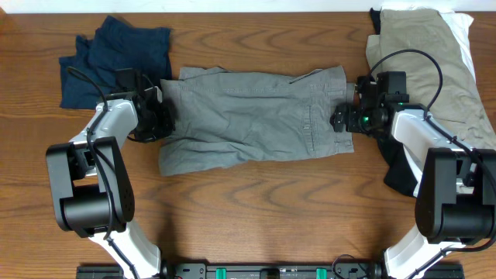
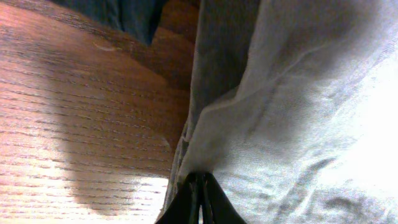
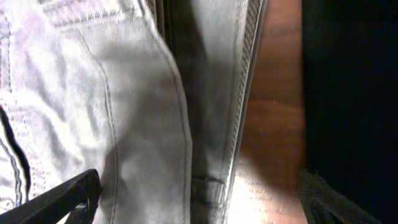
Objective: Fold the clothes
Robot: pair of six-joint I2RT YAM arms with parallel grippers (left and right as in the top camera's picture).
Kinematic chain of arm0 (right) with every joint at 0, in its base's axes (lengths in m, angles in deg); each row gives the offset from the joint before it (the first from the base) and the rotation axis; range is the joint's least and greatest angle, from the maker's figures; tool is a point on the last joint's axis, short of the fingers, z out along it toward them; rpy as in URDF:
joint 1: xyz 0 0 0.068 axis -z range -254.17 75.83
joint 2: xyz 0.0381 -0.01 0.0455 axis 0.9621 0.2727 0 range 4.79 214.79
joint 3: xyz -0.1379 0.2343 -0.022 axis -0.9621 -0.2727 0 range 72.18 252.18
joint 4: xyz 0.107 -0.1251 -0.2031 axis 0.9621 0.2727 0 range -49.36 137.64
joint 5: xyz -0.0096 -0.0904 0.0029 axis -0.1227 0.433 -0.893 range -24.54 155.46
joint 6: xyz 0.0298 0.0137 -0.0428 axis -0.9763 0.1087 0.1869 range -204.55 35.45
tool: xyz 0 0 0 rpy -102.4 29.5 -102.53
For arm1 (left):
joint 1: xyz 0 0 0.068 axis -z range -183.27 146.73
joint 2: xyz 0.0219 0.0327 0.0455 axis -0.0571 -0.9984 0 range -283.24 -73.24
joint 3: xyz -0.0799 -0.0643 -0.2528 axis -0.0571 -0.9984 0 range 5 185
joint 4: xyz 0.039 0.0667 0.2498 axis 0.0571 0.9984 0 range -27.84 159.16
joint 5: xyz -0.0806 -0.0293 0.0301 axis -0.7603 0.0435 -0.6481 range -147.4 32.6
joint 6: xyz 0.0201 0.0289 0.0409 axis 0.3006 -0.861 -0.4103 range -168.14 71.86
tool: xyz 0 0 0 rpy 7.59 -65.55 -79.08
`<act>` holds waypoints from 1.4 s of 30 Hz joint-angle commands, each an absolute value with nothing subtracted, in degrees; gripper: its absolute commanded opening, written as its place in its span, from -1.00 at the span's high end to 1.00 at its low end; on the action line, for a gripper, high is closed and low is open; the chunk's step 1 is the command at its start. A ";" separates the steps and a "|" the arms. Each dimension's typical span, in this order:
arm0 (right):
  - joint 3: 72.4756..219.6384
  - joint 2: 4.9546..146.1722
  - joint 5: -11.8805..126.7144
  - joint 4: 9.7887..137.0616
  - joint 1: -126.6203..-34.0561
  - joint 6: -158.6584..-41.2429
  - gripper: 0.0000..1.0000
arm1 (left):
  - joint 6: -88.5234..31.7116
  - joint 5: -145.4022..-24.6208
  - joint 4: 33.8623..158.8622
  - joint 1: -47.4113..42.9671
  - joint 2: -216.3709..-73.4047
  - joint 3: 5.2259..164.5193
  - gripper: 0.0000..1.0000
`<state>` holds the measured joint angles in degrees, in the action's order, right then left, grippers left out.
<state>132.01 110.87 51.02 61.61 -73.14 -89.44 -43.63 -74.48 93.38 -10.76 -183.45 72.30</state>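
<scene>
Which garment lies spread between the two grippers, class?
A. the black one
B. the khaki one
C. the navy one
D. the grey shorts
D: in the overhead view the grey shorts lie stretched out, with the left gripper at one end and the right gripper at the other.

Overhead sharp and evenly lit; wrist views bright with glare, partly shadowed.

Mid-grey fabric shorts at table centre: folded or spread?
Folded once, it appears: the mid-grey shorts lie leg over leg, layers offset, stitched seam along one edge.
</scene>
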 commanded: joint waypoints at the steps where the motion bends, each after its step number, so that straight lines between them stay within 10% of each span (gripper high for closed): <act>1: 130.46 111.88 51.88 59.78 -73.14 -88.78 -0.99 | -43.08 -73.19 93.60 -10.78 -184.18 72.50 0.88; 15: 130.46 125.98 45.23 47.67 -76.35 -93.96 -0.63 | -43.08 -73.19 94.62 -10.78 -184.18 72.50 0.88; 25: 130.48 126.70 45.06 49.66 -77.22 -93.92 0.97 | -42.91 -73.19 94.71 -10.78 -184.18 72.50 0.88; 42: 135.75 109.06 42.67 66.94 -66.58 -85.79 0.98 | -42.93 -73.19 97.49 -9.16 -184.04 72.50 0.88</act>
<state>133.98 113.43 40.66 64.15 -68.83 -90.05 -43.45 -73.97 96.79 -10.10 -183.45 72.33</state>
